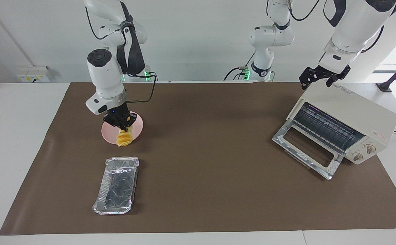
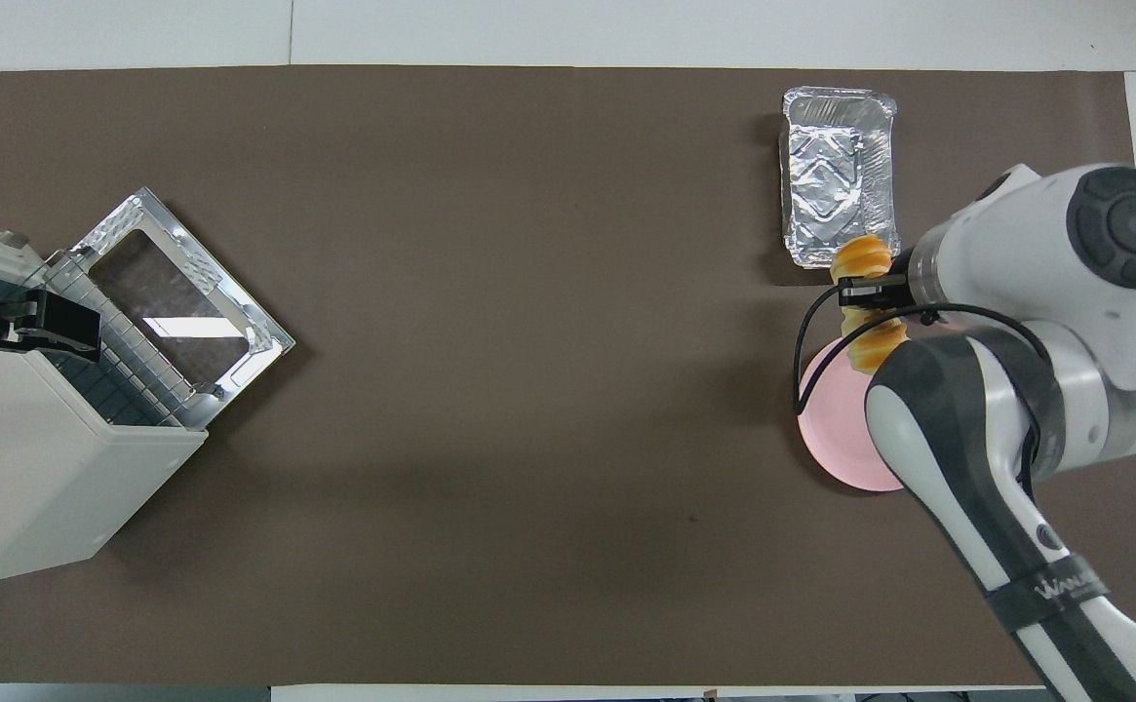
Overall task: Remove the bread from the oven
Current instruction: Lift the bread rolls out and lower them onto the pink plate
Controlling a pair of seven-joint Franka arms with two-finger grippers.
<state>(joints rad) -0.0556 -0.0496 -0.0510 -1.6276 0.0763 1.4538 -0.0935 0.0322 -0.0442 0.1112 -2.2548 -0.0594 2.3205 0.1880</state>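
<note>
One view, facing: right gripper [image 1: 122, 126] clenching bread [image 1: 124, 137] above plate [image 1: 107, 133]; left gripper [image 1: 324, 79] released.

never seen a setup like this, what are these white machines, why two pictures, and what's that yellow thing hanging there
These are two robot arms at a table covered with a brown mat. One picture looks at them from across the table; the other looks down from above their own end, so the sides are swapped.

The right tool is shut on the bread, a ridged yellow loaf hanging over the pink plate. The empty foil tray lies farther from the robots than the plate.

At the left arm's end stands the oven, its door dropped open. The left tool waits, open, over the oven's top.
</note>
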